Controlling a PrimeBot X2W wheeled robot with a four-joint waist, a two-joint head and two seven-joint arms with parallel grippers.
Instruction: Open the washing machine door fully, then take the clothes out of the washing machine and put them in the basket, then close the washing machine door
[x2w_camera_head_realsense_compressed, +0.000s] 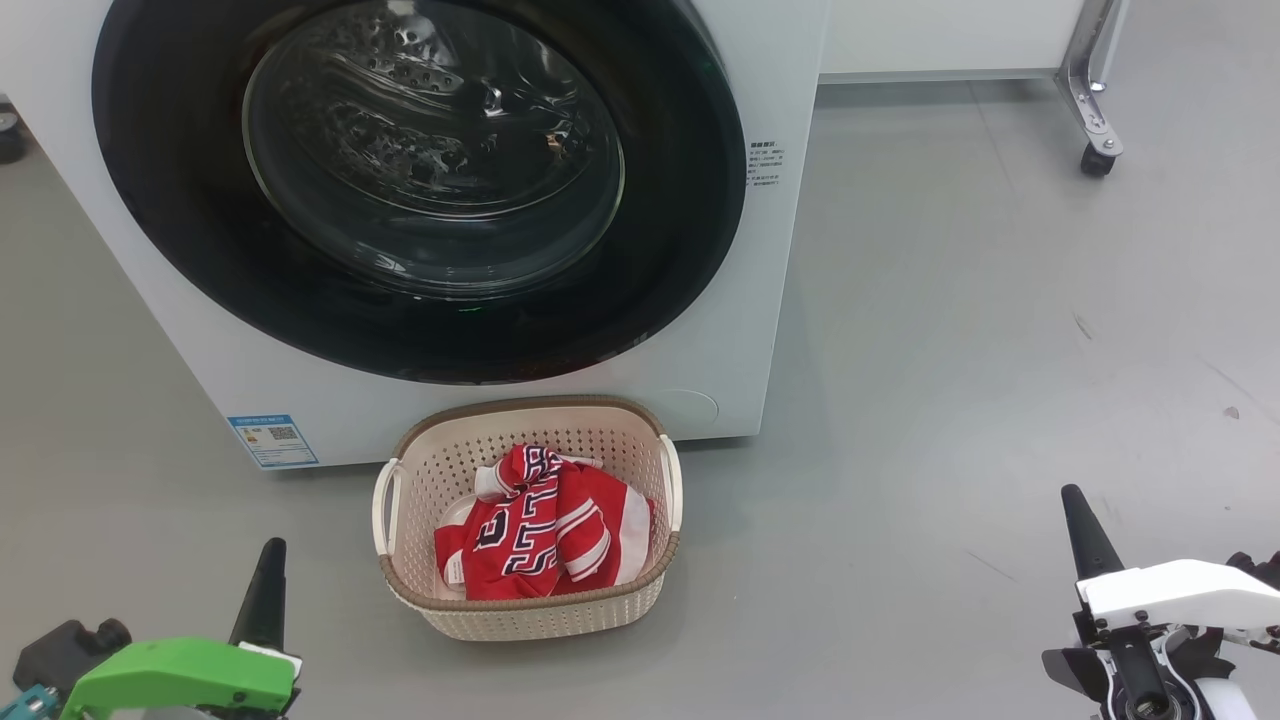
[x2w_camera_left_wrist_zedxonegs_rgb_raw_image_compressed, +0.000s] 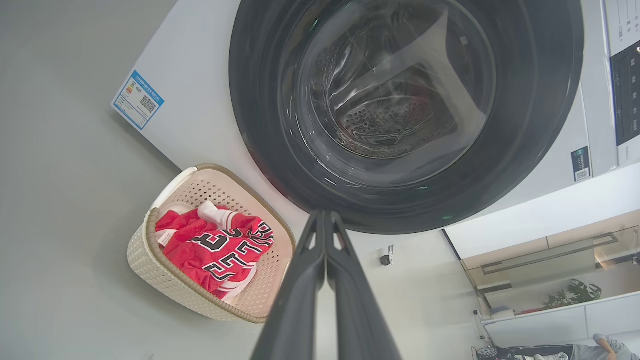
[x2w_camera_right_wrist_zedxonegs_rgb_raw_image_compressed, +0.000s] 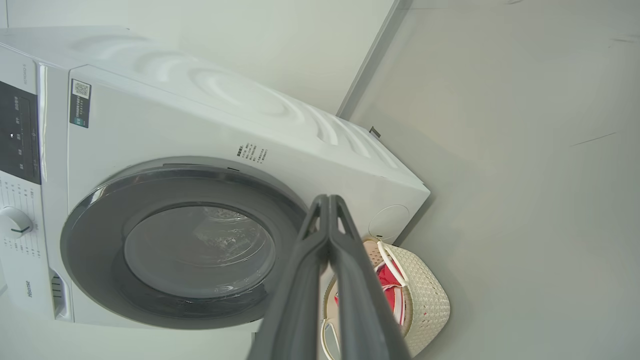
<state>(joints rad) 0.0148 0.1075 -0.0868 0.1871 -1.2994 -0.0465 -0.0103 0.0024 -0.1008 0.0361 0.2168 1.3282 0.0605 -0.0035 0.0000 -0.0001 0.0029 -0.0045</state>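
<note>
**Red clothes (x2w_camera_head_realsense_compressed: 540, 535) in the basket (x2w_camera_head_realsense_compressed: 530, 403), door looks shut. But is it latched?**

And there it is: the jersey heap sits down inside the basket, with a white-edged fold lifting near the back wall and nothing draped over the rim. The basket stands on the floor (x2w_camera_head_realsense_compressed: 950, 350) just in front of the washing machine (x2w_camera_head_realsense_compressed: 770, 300), right under the washing machine door (x2w_camera_head_realsense_compressed: 180, 230), whose black ring lies against the white front. The left gripper (x2w_camera_left_wrist_zedxonegs_rgb_raw_image_compressed: 324, 220) has its fingers pinched together on nothing. The right gripper (x2w_camera_right_wrist_zedxonegs_rgb_raw_image_compressed: 327, 202) is the same story, clenched and empty. Both sit low and well apart from the basket.

What could spoil it? By my reading, the latch. Flush isn't locked, and the catch can't be made out, so a door merely pushed to could swing out over the basket. Any forward reach from either arm also risks clipping that light basket and sliding it.

Now the views. The head view gives the steel drum (x2w_camera_head_realsense_compressed: 400, 100) through the glass, with no red that I can spot. The right wrist view adds the control panel (x2w_camera_right_wrist_zedxonegs_rgb_raw_image_compressed: 20, 132) and dial (x2w_camera_right_wrist_zedxonegs_rgb_raw_image_compressed: 15, 222), and it shows the ring at a slant with no gap I can see. The left wrist view offers the blue label (x2w_camera_left_wrist_zedxonegs_rgb_raw_image_compressed: 138, 100) and the jersey's block lettering.
</note>
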